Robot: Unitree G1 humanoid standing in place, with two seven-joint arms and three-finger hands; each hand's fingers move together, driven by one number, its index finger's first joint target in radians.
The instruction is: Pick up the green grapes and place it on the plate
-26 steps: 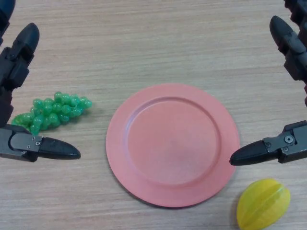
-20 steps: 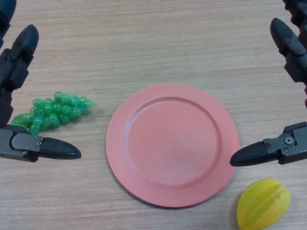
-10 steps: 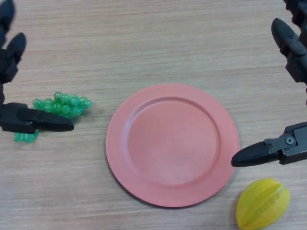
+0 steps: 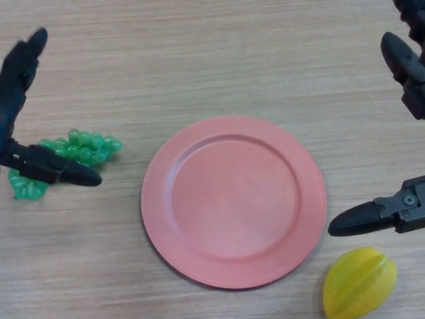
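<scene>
A bunch of green grapes (image 4: 83, 147) lies on the wooden table at the left. My left hand (image 4: 46, 165) is open over the bunch: its thumb lies across the grapes' near side and its fingers (image 4: 20, 63) stand straight beyond them. Part of the bunch is hidden under the thumb. A round pink plate (image 4: 234, 201) sits in the middle with nothing on it. My right hand (image 4: 392, 212) is open at the right edge, beside the plate.
A yellow star-shaped fruit (image 4: 360, 281) lies at the bottom right, just below my right thumb and close to the plate's rim. The table is light wood.
My left hand has moved away from me and over the grapes; its thumb now lies across the bunch. The right hand has barely moved.
</scene>
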